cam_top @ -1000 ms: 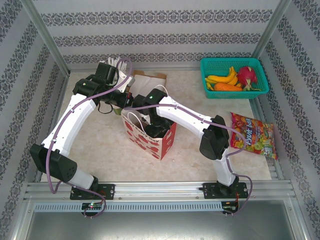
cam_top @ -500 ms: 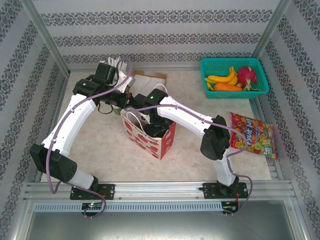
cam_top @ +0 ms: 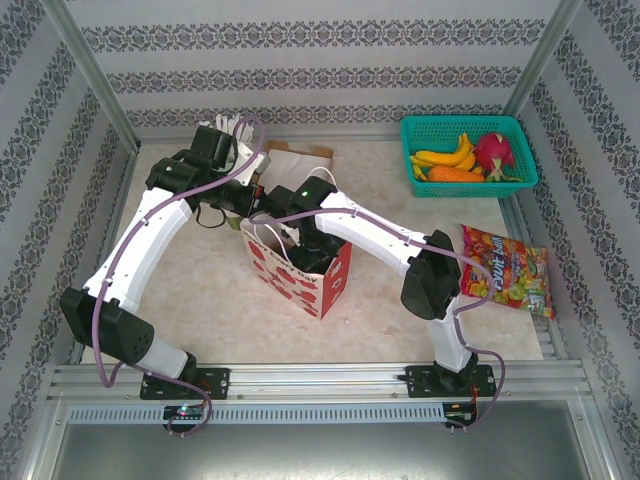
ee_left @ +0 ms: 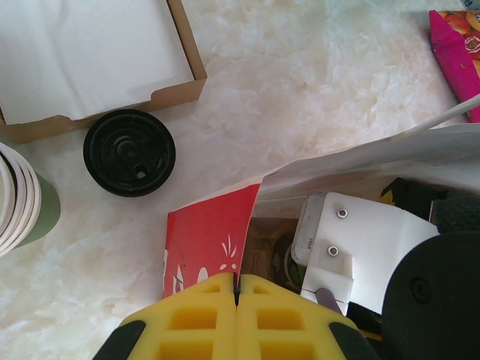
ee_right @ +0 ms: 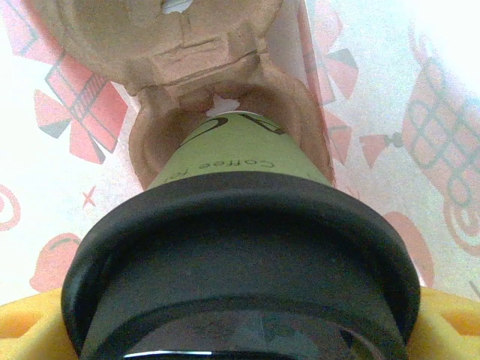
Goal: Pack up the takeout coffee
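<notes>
An olive-green takeout coffee cup [ee_right: 232,154] with a black lid [ee_right: 240,247] stands in a socket of a brown pulp carrier [ee_right: 187,45] inside the red-patterned white paper bag [cam_top: 300,278]. My right gripper [ee_right: 238,319] reaches down into the bag [ee_right: 420,150], its yellow fingers [ee_right: 22,322] shut on the cup at the lid. My left gripper [ee_left: 236,289] is shut on the rim of the bag [ee_left: 206,240] at its far left corner, where the top view shows it too [cam_top: 243,207]. A loose black lid lies on the table beside the bag.
An open cardboard box [ee_left: 90,52] lies behind the bag. A stack of cream-white cups [ee_left: 13,199] stands at the left. A teal fruit basket [cam_top: 468,155] sits at the back right, a candy packet [cam_top: 505,270] at the right. Patterned walls close in the table.
My right wrist has shifted slightly to the left inside the bag. The left arm has stayed still on the bag's rim.
</notes>
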{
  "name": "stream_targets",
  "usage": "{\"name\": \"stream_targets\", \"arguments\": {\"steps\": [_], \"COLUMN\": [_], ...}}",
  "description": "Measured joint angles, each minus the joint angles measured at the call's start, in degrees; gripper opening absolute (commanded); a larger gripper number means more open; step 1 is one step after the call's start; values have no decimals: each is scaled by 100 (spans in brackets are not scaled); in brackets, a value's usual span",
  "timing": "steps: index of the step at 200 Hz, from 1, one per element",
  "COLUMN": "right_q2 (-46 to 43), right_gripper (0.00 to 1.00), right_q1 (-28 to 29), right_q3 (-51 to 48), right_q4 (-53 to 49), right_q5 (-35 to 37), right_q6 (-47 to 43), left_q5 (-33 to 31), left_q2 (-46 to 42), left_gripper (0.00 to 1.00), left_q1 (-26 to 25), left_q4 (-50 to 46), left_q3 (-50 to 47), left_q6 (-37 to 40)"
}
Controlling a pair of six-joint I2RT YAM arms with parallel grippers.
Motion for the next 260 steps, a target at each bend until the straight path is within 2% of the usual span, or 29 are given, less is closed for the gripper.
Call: {"name": "stream_targets", "arguments": {"steps": [260], "right_q2": [-120], "right_gripper": [66], "right_q1": [0], "right_q3": [-485], "right_q4": [422], "right_q5": [-26], "right_q6": [2], "left_q5": [22], "left_q2": [0], "left_gripper": [0], "left_q1": [11], "left_q4": [2], "left_q3": [-7], "left_q6": [-2]}}
